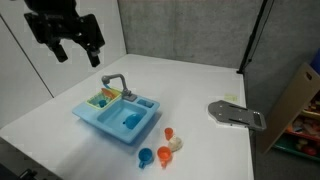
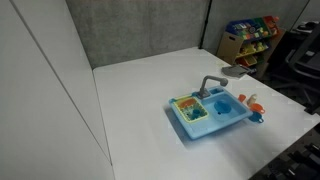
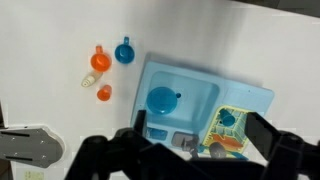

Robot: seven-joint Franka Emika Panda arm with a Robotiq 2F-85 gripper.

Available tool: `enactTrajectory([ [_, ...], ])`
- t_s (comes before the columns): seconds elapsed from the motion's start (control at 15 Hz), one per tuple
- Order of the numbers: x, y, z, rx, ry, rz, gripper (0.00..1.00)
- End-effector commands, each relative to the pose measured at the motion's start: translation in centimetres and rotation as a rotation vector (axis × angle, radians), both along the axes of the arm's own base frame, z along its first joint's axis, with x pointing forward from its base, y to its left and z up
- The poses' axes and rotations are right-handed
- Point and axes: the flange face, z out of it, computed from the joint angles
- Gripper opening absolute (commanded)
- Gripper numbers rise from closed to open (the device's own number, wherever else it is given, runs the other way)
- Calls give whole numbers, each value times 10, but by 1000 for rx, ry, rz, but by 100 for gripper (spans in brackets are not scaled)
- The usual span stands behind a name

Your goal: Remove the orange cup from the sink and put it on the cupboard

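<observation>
- The orange cup [image 3: 99,60] stands outside the sink [image 3: 195,72], on the cupboard [image 3: 40,40], just beside a blue cup [image 3: 124,51].
- Judged from that, lifting out and setting down look done; little seems left (perhaps only a retreat of the arm).
- The gripper [image 1: 80,58] hangs high over the cupboard, well apart from the cup, fingers spread, holding nothing.
- Only the wrist view looks straight down into the sink: a blue round item [image 3: 160,99] lies in one basin, and nothing orange.
- An exterior view shows the whole gripper from the side.
- In an exterior view a shelf [image 2: 250,40] of coloured bins stands behind, with the gripper only partly in frame.
</observation>
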Motion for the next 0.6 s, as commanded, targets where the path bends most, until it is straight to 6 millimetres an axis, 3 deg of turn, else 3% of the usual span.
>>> enactTrajectory([
  [0.0, -15, 1, 15, 14, -38, -28, 100],
  [0.53, -13, -1, 16, 3, -45, -12, 100],
])
